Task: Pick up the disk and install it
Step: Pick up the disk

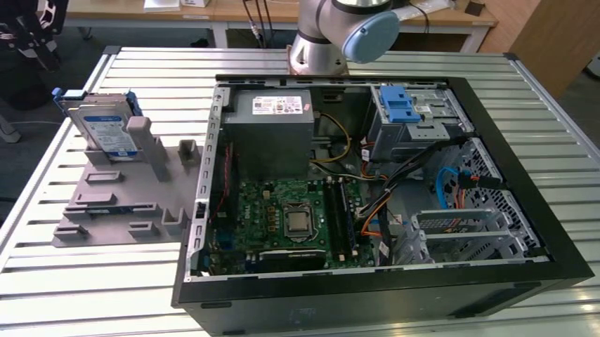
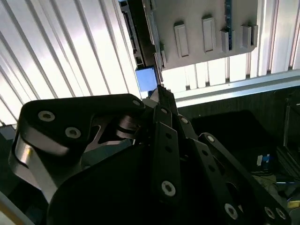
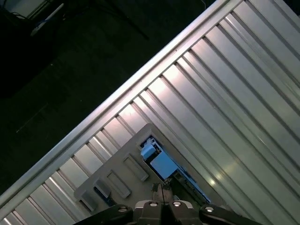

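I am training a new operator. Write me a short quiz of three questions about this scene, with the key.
1. True or false: the disk stands on edge in the grey holder.
2. The holder sits on the table. On which side of the computer case is it in the exterior view? A) left B) right C) inside it
3. What does the gripper hold?
Key: 1 true; 2 A; 3 nothing.

Setting: robotics lab or test workshop. Open computer case [image 1: 375, 189] sits on a slatted aluminium table [image 1: 140, 295]. Robot arm base [image 1: 319, 45] stands just behind the case, with wooden desks [image 1: 235, 10] beyond it.
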Action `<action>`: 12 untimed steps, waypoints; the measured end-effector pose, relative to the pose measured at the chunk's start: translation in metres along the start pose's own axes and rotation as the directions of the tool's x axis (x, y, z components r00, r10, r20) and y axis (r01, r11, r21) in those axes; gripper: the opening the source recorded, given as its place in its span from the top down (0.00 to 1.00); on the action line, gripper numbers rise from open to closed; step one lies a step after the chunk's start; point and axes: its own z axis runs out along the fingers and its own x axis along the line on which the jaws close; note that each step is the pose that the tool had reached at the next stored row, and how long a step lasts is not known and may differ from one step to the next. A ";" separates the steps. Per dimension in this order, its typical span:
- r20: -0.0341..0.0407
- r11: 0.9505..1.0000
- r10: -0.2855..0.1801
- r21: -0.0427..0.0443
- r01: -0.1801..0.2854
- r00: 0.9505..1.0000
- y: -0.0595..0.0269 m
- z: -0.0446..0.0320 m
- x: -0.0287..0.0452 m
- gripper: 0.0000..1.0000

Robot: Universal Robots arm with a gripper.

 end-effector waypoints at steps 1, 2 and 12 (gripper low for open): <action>0.000 1.000 -0.009 0.000 0.009 1.000 0.0000 0.0000 0.0000 0.89; -0.001 1.000 -0.024 0.000 0.024 1.000 0.0001 0.0000 0.0001 0.89; -0.002 0.996 -0.091 -0.002 0.091 0.996 0.0002 0.0000 0.0001 0.89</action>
